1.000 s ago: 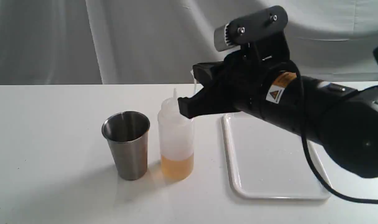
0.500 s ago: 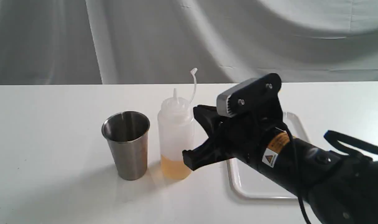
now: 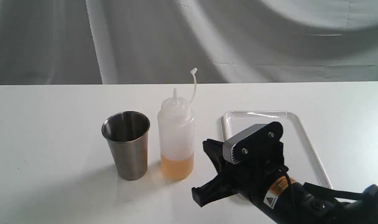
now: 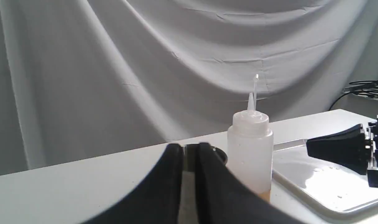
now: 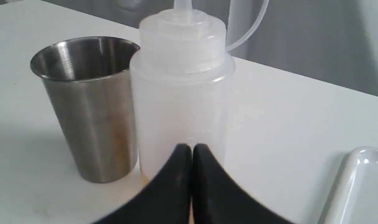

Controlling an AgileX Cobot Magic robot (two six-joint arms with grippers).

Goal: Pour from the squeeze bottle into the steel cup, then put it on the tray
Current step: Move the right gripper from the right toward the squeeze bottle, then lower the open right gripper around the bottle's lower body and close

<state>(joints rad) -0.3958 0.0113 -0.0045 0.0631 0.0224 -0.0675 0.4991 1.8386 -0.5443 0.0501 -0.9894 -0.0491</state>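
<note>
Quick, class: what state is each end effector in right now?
Left end effector: almost closed, narrow slit, holding nothing.
Right end effector: closed, holding nothing.

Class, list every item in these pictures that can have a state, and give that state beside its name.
squeeze bottle: upright on the table, cap off, amber liquid low inside.
steel cup: upright beside the squeeze bottle, no liquid visible.
tray: flat on the table, nothing seen on it.
right gripper: shut, empty, near the squeeze bottle.
left gripper: closed to a thin slit, empty.
</note>
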